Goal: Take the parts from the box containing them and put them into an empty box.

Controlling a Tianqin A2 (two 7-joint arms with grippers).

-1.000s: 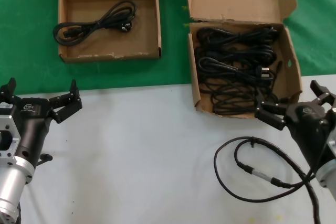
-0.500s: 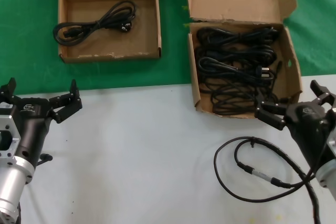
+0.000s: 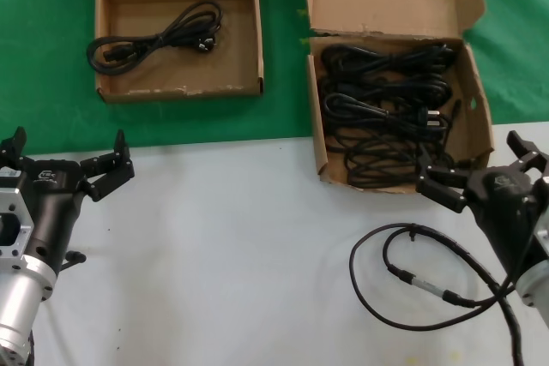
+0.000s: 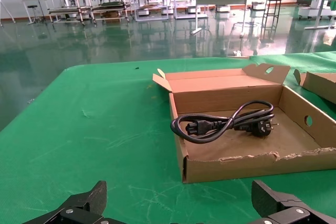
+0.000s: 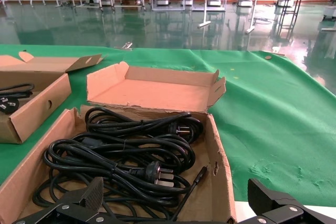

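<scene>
Power cords [image 3: 384, 117] lie piled in several looped bundles inside the larger carton [image 3: 474, 130] on the right, whose tall lid flap stands open, and one single power cord [image 3: 154, 36] lies alone on the floor of the smaller shallow carton [image 3: 178, 87] on the left. Both cartons sit on the green cloth [image 3: 283, 49]. The left gripper [image 3: 64, 165] hangs wide open and empty before the smaller carton, and the right gripper [image 3: 480, 169], also wide open and empty, is at the near corner of the larger carton, close to a thin looped cable [image 3: 403, 276] on the white table [image 3: 232, 255].

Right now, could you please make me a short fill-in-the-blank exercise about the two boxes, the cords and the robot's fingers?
1. The smaller box holds ___ power cord.
2. The larger box stands on the robot's ___ side.
3. Both boxes sit on the ___ cloth.
4. The right gripper has its fingers ___, and so does the left gripper.

Missing words: one; right; green; open
</scene>
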